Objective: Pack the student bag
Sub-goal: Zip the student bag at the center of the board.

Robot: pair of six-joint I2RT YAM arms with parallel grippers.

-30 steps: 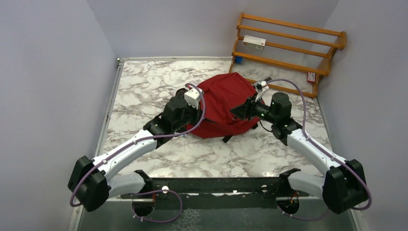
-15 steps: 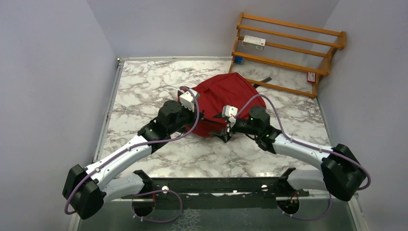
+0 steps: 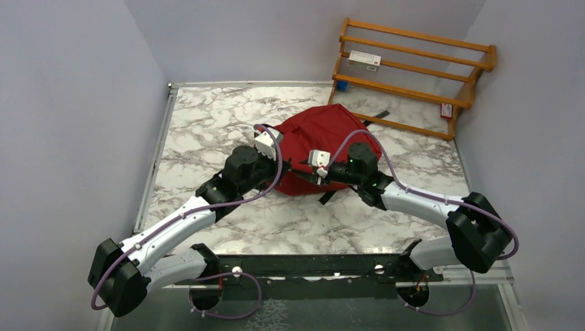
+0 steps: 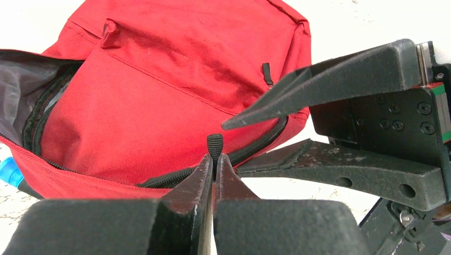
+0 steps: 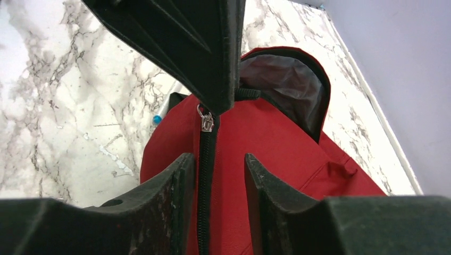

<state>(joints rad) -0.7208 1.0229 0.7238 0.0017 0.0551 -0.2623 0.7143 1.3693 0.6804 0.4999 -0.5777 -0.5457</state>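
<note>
Pinching the zip pull (image 4: 215, 144) with my left gripper (image 4: 214, 162), I have the right gripper (image 5: 215, 164) spread astride the zipper (image 5: 205, 183), probably to steady the student bag (image 3: 324, 134) for zipping

Bright, even overhead light, soft shadows only. Left wrist view overexposed: marble table (image 4: 372, 16) blows out white (few veins visible). Close fingers (image 5: 159, 212) blurry in both wrist views.

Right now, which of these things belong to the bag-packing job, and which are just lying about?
In the job:
- student bag
- its zipper pull, pinched in the left gripper
- right gripper, open astride the zipper track

Lying about:
- wooden rack in the far corner
- small white box on the rack
</note>
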